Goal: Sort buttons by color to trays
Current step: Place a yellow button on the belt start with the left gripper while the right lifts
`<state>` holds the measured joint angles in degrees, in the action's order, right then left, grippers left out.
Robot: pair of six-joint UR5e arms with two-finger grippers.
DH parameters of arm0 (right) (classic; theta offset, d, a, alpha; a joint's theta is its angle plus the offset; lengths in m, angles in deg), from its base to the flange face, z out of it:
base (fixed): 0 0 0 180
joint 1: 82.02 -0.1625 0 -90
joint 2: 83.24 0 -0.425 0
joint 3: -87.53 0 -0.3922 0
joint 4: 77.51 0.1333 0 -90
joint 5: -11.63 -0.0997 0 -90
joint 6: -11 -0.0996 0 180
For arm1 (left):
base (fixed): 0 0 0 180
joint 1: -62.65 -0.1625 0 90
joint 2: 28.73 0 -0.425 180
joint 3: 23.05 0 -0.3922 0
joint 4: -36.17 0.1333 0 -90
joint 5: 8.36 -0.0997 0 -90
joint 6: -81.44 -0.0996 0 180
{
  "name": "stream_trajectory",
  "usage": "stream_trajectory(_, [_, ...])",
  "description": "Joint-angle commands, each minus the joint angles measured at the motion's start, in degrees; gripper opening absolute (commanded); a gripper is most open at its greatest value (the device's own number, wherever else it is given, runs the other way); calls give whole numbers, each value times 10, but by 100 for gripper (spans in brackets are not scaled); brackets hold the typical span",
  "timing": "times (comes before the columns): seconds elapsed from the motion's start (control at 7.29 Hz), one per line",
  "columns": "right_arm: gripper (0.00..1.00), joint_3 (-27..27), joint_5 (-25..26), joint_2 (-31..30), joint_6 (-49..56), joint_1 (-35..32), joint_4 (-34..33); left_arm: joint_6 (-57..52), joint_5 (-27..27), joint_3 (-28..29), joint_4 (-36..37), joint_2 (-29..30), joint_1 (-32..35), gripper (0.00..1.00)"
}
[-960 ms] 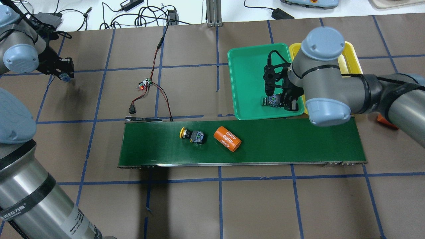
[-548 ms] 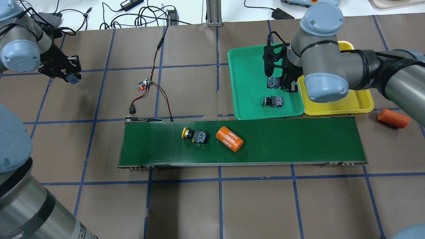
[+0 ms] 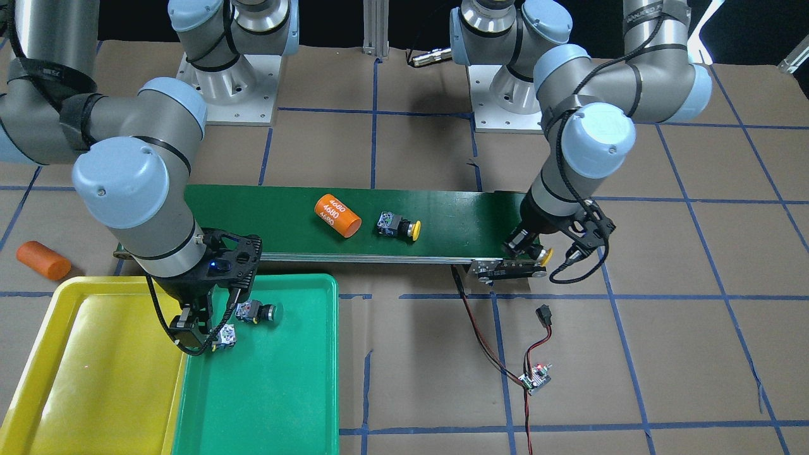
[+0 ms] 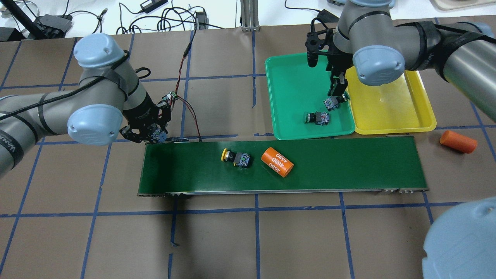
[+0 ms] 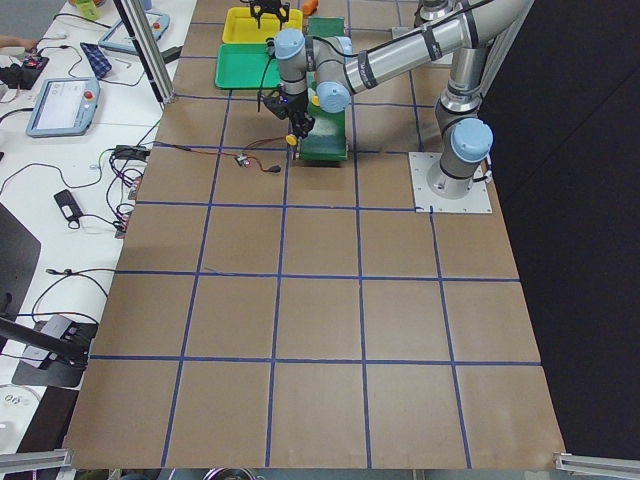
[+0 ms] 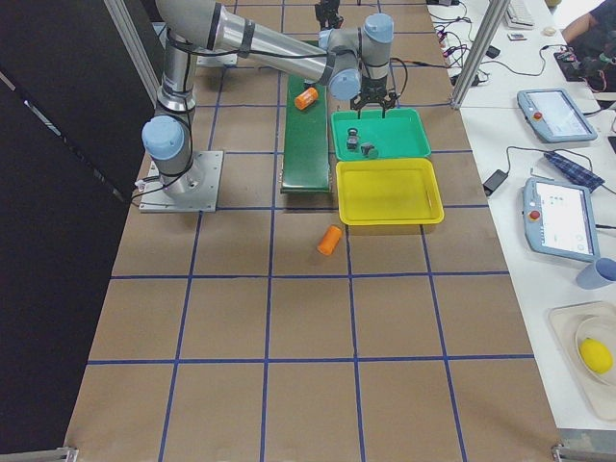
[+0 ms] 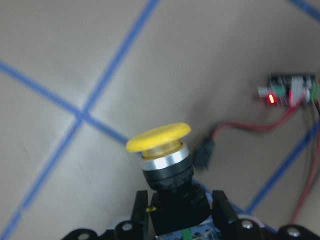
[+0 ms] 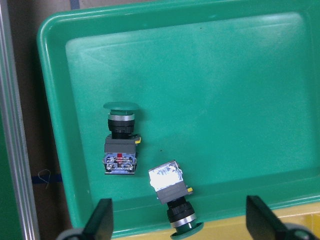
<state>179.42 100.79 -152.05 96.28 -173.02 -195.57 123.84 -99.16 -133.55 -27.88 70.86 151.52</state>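
My left gripper (image 4: pixel 154 135) is shut on a yellow button (image 7: pixel 159 137), cap outward, just off the left end of the conveyor belt (image 4: pixel 348 166). Another yellow button (image 4: pixel 235 157) lies on its side on the belt. My right gripper (image 8: pixel 181 220) hangs open over the green tray (image 4: pixel 290 85), its fingers wide apart. Two green buttons lie in that tray: one (image 4: pixel 317 117) near the belt, the other (image 4: pixel 331 102) against the right rim, below the fingers. Beside it, the yellow tray (image 4: pixel 387 112) holds nothing that I can see.
An orange cylinder marked 4680 (image 4: pixel 276 162) lies on the belt right of the yellow button. A second orange cylinder (image 4: pixel 458 141) rests on the table right of the trays. Red and black wires with a small circuit board (image 4: pixel 169 97) lie in front of the belt's left end.
My left arm swung in from the table's far left to the belt's left end, still shut. My right gripper moved forward in the green tray, uncovering one green button and leaving the second by the rim.
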Motion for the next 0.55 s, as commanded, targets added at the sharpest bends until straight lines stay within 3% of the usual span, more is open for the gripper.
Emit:
stream_trajectory(0.0, [100, 31, 6, -25, 3, 6, 10, 71, -2, -26, -1, -8, 27, 36])
stream_trajectory(0.14, [100, 71, 3, -52, 4, 17, 7, 92, 0, -42, -1, -11, 29, 63])
stream_trajectory(0.27, [100, 123, 3, -88, 31, 24, 5, 95, 1, -55, 2, -11, 29, 100])
stream_trajectory(0.41, [100, 177, 4, -118, 84, 40, -1, 88, 0, -46, 4, -10, 24, 100])
